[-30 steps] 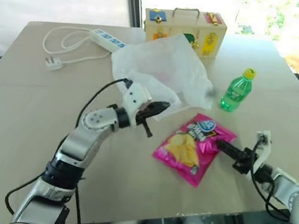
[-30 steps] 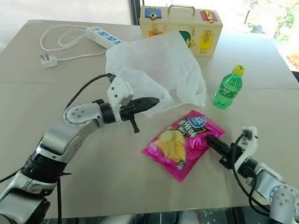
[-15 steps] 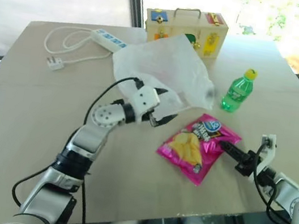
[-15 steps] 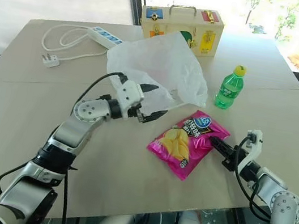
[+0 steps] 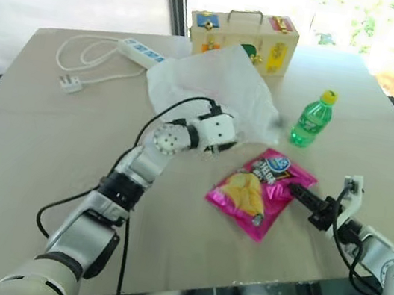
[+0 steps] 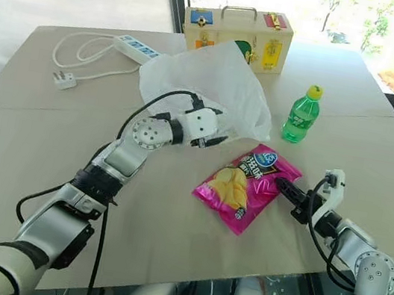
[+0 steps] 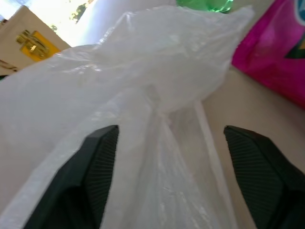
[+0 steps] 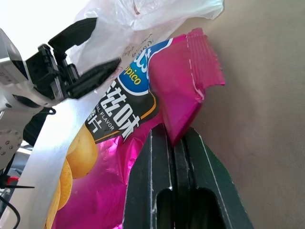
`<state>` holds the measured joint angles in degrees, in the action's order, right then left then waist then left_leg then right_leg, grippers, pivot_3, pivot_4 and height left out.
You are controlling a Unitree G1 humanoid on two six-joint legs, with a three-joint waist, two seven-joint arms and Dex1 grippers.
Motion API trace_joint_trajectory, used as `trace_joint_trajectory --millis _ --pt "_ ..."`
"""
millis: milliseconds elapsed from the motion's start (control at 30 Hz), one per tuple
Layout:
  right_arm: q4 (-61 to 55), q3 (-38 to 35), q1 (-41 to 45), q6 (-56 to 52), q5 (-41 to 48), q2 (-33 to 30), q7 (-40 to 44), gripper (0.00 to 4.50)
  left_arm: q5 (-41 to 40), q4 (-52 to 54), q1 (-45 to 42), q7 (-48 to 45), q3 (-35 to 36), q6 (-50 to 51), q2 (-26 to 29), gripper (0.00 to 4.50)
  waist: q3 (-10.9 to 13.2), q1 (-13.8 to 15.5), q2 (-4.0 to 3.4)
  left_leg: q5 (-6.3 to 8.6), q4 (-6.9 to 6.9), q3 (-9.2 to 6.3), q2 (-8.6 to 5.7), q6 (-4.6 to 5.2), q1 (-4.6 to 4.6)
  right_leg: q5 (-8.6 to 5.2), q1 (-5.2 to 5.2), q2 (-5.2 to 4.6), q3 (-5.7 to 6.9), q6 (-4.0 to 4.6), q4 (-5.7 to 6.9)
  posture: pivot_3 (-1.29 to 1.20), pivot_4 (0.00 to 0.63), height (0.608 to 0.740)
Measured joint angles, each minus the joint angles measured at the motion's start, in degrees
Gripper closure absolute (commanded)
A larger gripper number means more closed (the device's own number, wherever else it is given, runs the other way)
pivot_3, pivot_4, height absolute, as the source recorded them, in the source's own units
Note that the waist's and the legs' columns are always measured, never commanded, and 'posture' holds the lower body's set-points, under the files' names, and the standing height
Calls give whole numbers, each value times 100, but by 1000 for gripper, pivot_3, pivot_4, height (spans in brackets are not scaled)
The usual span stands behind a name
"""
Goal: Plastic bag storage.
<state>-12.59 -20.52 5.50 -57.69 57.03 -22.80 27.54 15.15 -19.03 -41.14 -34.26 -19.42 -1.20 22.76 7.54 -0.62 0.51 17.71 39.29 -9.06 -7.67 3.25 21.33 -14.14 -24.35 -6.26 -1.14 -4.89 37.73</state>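
Nearest, the right gripper [image 8: 174, 143] is clamped tight on an edge of the chips packet [image 5: 254, 193], so any tug drags the packet off. Beyond the packet, the plastic bag [image 5: 215, 86] lies crumpled before the wooden box [image 5: 243, 36]. The left gripper [image 7: 164, 138] straddles its near edge with jaws parted and holding nothing; the thin film may slip out or bunch when they close.

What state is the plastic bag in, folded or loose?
Loose, not folded: the plastic bag lies in a crumpled, puffed-up heap on the table, with the open left gripper straddling a fold of its film.

Left claw [image 7: 167, 181] fingers spread; right claw [image 8: 174, 143] fingers pressed together
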Motion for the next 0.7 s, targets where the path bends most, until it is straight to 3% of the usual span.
trace_joint_trajectory --millis 133,333,500,600,700 --pt "0 1 53 35 1 11 -39 4500 290 -33 28 95 -96 -118 108 4403 0 1 0 0 0 0 0 0 0 0 -1 1 0 0 1 0 150 740" --pt "-26 12 239 20 189 29 -52 4500 186 84 295 231 94 -52 59 4470 0 -6 0 0 -1 -2 0 0 0 0 -2 1 1 0 1 0 150 740" --pt "-287 29 242 -388 1013 1 50 4500 -1228 963 822 444 1235 49 -554 4470 1 -5 0 0 4 -8 0 0 15 0 -9 -20 6 0 -2 0 150 740" --pt "-328 161 278 -657 1478 -74 135 4500 -2274 2118 1696 342 1763 178 -766 4470 -2 -50 -5 0 -2 -2 1 0 11 0 -12 -18 -1 0 -3 0 150 740" --pt "-268 410 367 -796 1571 -165 302 4500 -2800 2811 2587 273 1961 433 -738 4470 -3 -28 -6 0 2 -3 3 0 9 0 -11 -14 0 1 4 0 150 740"
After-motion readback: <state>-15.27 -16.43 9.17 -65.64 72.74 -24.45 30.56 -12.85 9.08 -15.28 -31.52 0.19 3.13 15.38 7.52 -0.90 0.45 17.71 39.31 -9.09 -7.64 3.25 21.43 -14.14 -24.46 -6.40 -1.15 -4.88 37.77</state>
